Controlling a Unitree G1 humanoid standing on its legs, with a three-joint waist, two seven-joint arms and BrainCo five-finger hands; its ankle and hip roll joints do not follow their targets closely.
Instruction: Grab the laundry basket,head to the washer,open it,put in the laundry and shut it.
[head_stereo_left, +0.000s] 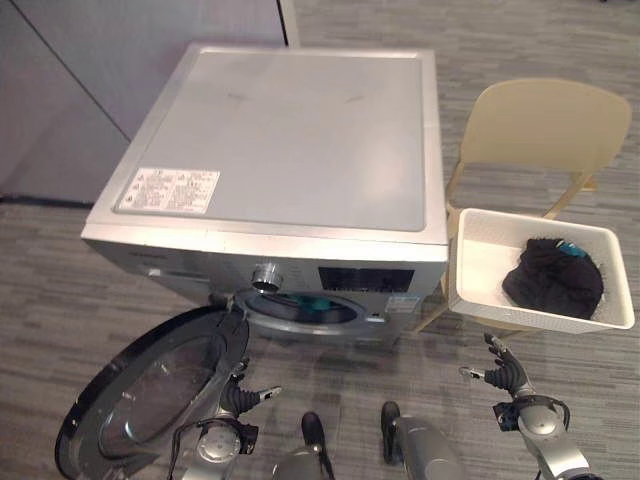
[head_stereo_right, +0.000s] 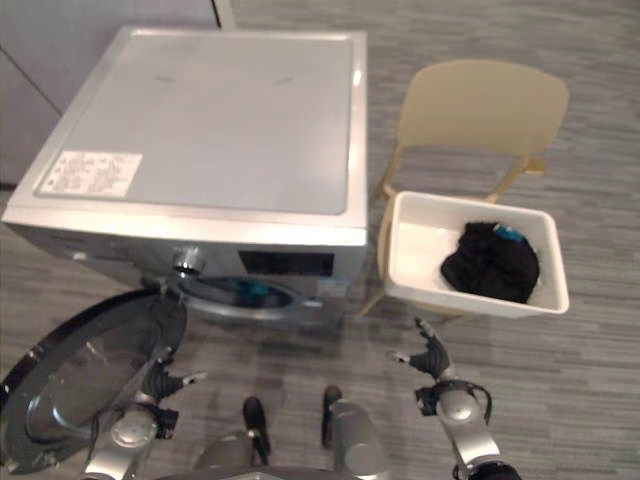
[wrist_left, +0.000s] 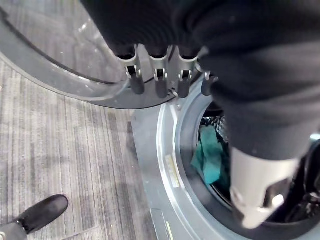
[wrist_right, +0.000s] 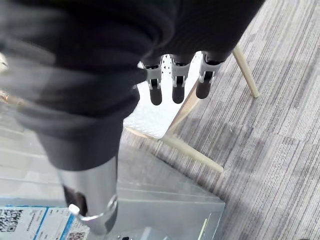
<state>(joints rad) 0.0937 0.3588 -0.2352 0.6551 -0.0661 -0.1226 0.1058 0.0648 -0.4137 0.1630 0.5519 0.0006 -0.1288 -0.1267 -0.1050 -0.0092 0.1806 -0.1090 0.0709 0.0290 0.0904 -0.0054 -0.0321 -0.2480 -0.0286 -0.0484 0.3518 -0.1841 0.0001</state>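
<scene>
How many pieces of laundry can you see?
2: a black garment in the white basket on the chair, a teal one inside the washer drum. More may be hidden.

The round glass-and-chrome washer door (head_stereo_left: 150, 395) at the lower left of the left eye view runs off the bottom edge, so its lower rim is cut off. Inside the silver washing machine's (head_stereo_left: 290, 140) drum opening, only a scrap of teal cloth (wrist_left: 209, 160) shows in the left wrist view; the rest of the load sits in shadow deeper in. The beige plastic chair (head_stereo_left: 535, 125) has its seat covered by the white perforated laundry basket (head_stereo_left: 480, 265), and its legs are partly hidden. The small teal item (head_stereo_left: 570, 250) on the black clothes pile (head_stereo_left: 553, 278) is too small to make out.
</scene>
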